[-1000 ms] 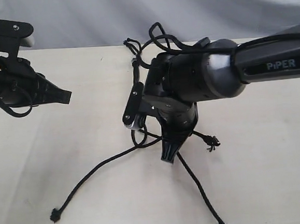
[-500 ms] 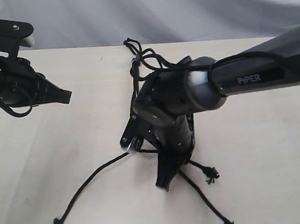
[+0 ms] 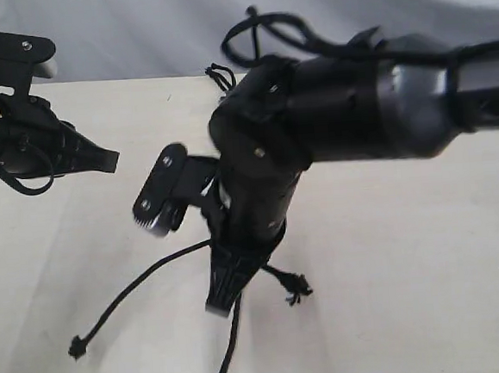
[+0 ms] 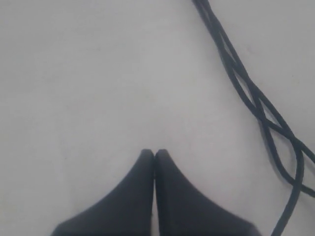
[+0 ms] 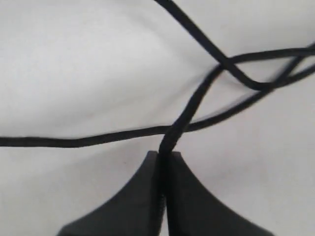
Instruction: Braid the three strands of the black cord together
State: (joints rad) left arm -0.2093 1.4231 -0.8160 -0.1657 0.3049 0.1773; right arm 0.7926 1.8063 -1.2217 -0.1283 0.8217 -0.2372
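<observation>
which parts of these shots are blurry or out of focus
exterior view: the right arm is smeared, the left claw crisp; right wrist view: the strand pinched in the right claw is soft; left wrist view: the black cord is fairly sharp, no glare

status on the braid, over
Left gripper shut, empty, clear of the cord. Right gripper shut on one strand. Black cord loosely crossed, tips free. Nothing seen in the way.
</observation>
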